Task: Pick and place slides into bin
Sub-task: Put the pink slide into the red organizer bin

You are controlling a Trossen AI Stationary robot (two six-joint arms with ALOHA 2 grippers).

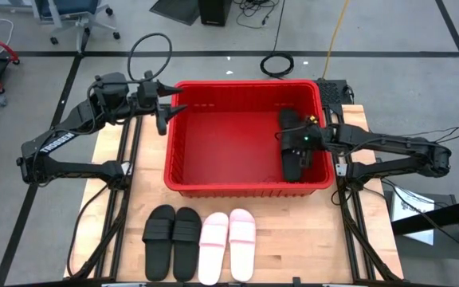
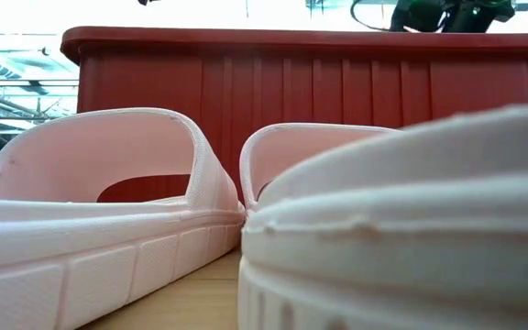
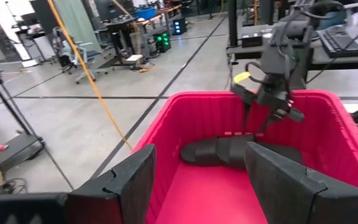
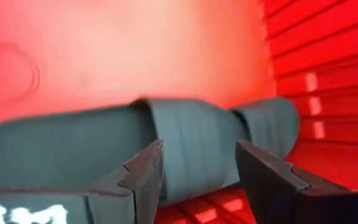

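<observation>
Wooden table (image 1: 293, 231), high view: red bin (image 1: 183, 151) centred, one black slide (image 1: 293, 147) inside at its right wall, four slides (image 1: 200, 241) in front. My right gripper (image 1: 303, 142) hangs over the binned slide. Right wrist view: fingers apart, releasing judged complete; next, retreat and fetch another. Left wrist view: left gripper (image 3: 201, 174) open at the rim

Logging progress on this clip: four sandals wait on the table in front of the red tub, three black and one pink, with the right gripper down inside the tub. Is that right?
Not quite. The high view shows two black sandals and two pink sandals in front of the red tub, not three and one. The rest holds: the right gripper is down inside the tub, over a black sandal there.
</observation>
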